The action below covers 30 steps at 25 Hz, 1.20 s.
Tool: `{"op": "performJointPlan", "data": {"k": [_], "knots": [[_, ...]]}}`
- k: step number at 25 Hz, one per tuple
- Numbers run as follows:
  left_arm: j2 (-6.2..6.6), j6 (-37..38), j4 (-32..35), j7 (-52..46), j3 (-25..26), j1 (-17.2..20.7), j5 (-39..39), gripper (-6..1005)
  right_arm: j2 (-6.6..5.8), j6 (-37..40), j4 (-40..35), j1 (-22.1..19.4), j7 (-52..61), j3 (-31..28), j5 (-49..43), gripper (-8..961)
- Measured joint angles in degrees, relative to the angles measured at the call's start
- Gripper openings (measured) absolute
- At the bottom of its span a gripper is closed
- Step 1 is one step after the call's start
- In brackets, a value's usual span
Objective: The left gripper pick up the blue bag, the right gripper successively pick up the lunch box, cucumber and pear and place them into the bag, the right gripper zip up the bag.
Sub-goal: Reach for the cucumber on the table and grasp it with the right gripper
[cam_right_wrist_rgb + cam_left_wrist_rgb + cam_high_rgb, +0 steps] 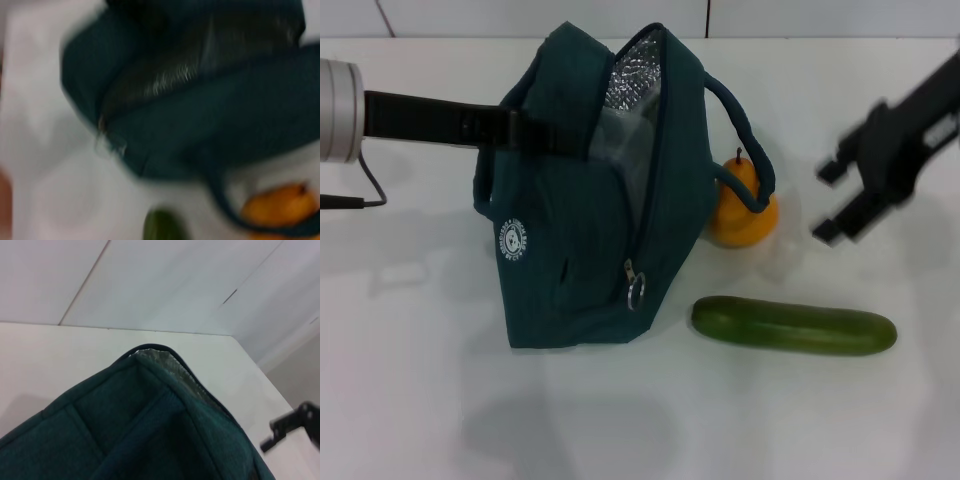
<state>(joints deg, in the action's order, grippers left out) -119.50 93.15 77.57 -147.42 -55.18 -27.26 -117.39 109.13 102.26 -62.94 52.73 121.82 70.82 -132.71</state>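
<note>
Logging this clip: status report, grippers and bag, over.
Left gripper shut on blue bag's opening edge, bag open. Right gripper open, empty, above table right of pear. Cucumber still on table. Lunch box not visible.

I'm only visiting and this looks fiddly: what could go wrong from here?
The pear sits under the blue bag's handle, so grabbing it might snag the strap. The cucumber is long and the bag's opening looks narrow, so it could catch. The left gripper holds one side only, so the bag may sag.
</note>
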Motion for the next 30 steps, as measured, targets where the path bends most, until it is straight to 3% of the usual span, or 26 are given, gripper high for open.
{"op": "performJointPlan", "data": {"k": [3,6,16,22,30], "knots": [[-0.01,-0.41,-0.04,0.06,-0.06,-0.04,0.01,41,4.73,3.12,-3.34,1.03,0.36,-0.16,-8.31,846],[-0.03,-0.62,-0.06,0.43,-0.08,-0.18,0.02,41,6.63,4.18,-4.44,1.55,1.67,1.36,-9.03,857],[-0.03,-1.33,-1.37,1.33,-0.01,-0.24,0.17,41,6.88,-0.01,-3.56,1.21,4.68,8.69,-5.07,866],[-0.04,-1.4,-1.71,1.08,-0.08,-0.37,0.38,41,6.93,-4.93,1.86,2.35,7.77,14.43,-5.54,861],[-0.04,-1.34,-2.49,0.85,-0.17,-0.61,1.6,42,7.01,-5.75,4.94,3.6,10.08,16.03,-4.89,853]]}}
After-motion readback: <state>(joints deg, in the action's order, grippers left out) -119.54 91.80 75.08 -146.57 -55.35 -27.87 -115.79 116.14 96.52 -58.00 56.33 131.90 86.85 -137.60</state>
